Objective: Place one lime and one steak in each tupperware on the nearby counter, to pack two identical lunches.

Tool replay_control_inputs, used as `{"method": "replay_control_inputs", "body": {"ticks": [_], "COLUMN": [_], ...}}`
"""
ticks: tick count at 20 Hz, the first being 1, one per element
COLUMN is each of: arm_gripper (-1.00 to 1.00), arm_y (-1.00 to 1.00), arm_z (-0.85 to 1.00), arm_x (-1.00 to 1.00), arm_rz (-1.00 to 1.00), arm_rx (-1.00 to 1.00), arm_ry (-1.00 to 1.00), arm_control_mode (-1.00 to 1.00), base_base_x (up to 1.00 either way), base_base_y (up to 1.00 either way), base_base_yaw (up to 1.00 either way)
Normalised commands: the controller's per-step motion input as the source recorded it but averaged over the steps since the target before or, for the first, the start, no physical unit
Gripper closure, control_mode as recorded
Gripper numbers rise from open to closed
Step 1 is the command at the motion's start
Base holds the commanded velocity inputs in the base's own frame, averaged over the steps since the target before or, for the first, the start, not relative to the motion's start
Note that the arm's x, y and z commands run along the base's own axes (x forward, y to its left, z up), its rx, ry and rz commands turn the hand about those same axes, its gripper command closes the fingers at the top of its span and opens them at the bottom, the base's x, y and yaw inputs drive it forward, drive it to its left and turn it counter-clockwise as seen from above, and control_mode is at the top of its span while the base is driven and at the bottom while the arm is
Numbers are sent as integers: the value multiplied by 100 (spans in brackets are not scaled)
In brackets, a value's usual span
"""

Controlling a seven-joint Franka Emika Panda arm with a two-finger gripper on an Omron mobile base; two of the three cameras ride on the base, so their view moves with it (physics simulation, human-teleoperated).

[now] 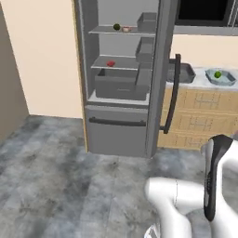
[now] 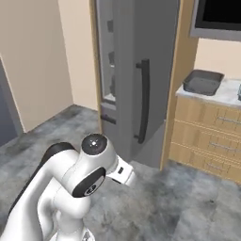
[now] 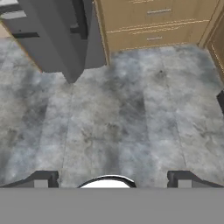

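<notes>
Gripper (image 3: pixel 112 181) spread wide, empty, over floor. Dark lime (image 1: pixel 116 27) and probably a steak (image 1: pixel 126 29) at twelve o'clock on fridge shelf; red steak (image 1: pixel 110 63) below. Risk: clipping open door (image 1: pixel 160 69) when reaching in.

Arm (image 2: pixel 70 188): white, dark joints, folded low and compact over its base. Pincer (image 3: pixel 112 178): jaws spread wide, nothing between the fingertips (image 3: pixel 41 179), pointing downward.
</notes>
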Motion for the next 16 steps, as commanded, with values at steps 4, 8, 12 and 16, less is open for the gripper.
{"method": "replay_control_inputs", "body": {"ticks": [4, 8, 12, 16], "arm_gripper": [-100, -100, -100, -100], "arm_y": [0, 0, 0, 0], "arm_z": [0, 0, 0, 0], "arm_x": [0, 0, 0, 0], "arm_rz": [0, 0, 0, 0], "arm_rx": [0, 0, 0, 0], "arm_ry": [0, 0, 0, 0], "arm_control_mode": [100, 100, 100, 100], "base_base_x": [-23, 28, 97, 58], "base_base_y": [100, 100, 100, 100], "base_base_yaw": [48, 15, 0, -3]}}
